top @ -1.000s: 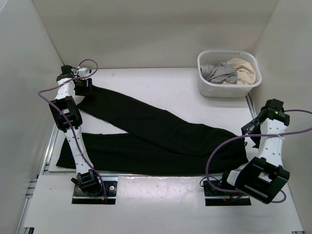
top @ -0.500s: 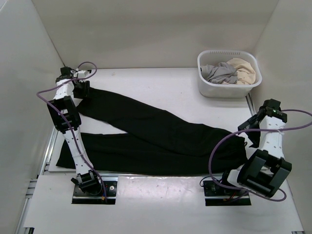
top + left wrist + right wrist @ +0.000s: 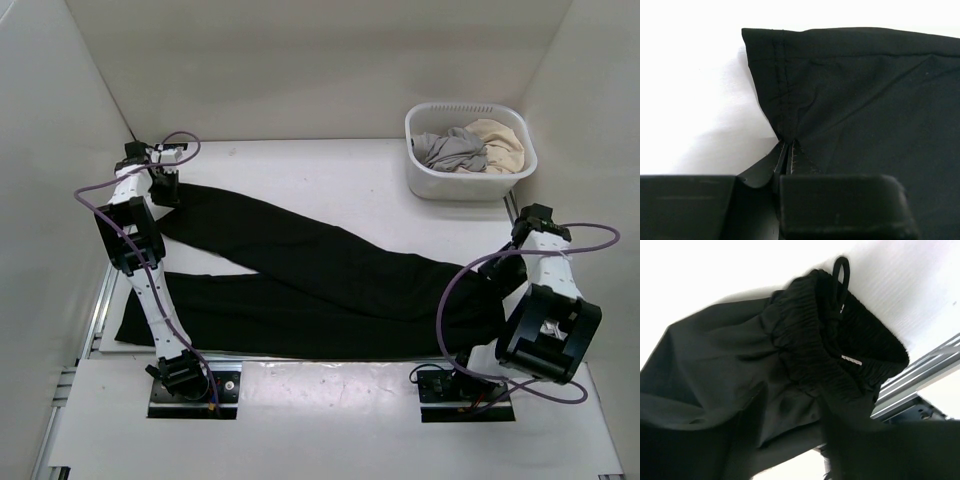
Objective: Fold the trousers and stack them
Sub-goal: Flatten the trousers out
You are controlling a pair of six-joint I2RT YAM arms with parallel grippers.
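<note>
The black trousers (image 3: 330, 280) lie spread across the table, waistband at the right and both legs running left. One leg reaches the far left corner, the other the near left edge. My left gripper (image 3: 165, 190) sits at the far leg's hem. In the left wrist view this gripper (image 3: 787, 150) is shut, pinching the stitched hem (image 3: 782, 80). My right gripper (image 3: 505, 268) is down at the waist end. In the right wrist view its jaws (image 3: 793, 390) stand apart around fabric just below the elastic waistband (image 3: 815, 350). The drawstring loop (image 3: 841, 270) lies on the table.
A white basket (image 3: 412, 125) at the far right holds a grey garment (image 3: 450, 150) and a beige one (image 3: 500, 140). White walls enclose the table. A metal rail (image 3: 925, 367) runs along the right edge beside the waistband.
My left gripper has closed on the hem of the far leg. The right arm has swung in and down toward the waistband, its jaws narrowing.
</note>
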